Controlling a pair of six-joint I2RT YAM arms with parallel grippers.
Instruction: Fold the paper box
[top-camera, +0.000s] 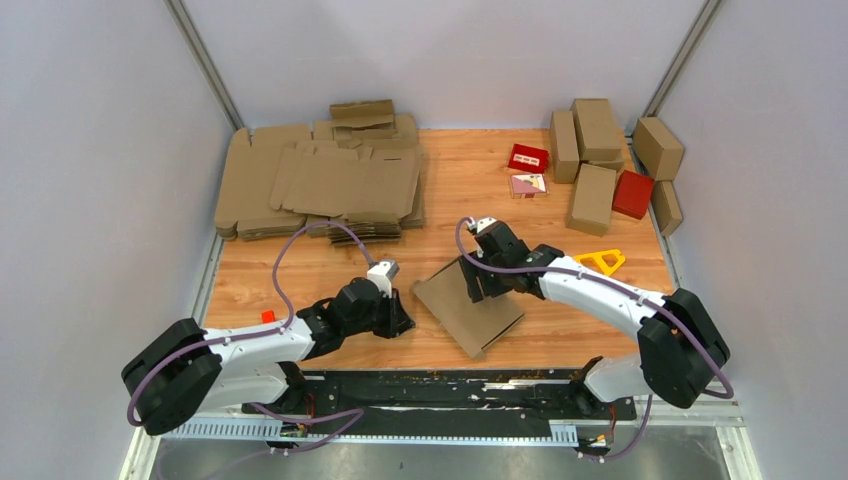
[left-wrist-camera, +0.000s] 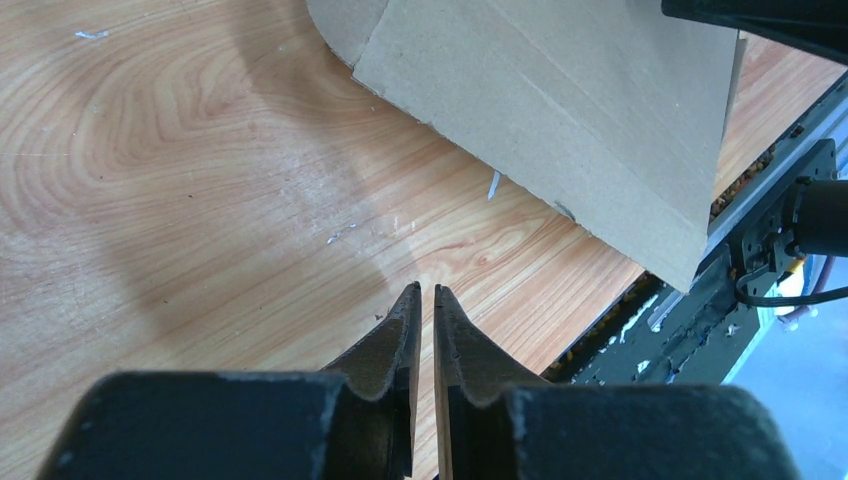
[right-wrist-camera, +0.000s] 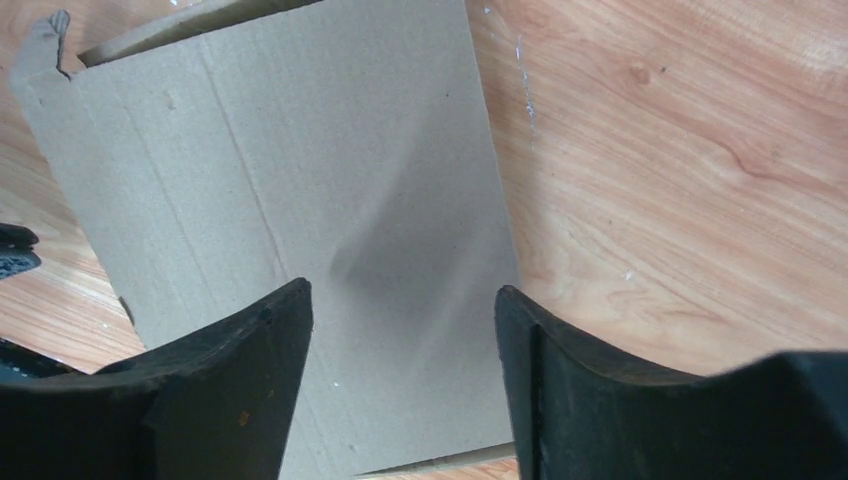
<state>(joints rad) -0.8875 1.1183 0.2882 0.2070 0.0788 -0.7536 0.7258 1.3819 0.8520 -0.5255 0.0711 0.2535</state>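
Brown cardboard paper box (top-camera: 460, 310) closed, shallow; crease lines visible

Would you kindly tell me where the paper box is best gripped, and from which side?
Probably the long far-right edge, approached from above and the right. The paper box lies tilted on the table, too wide to span, and the open right hand hangs over that edge.
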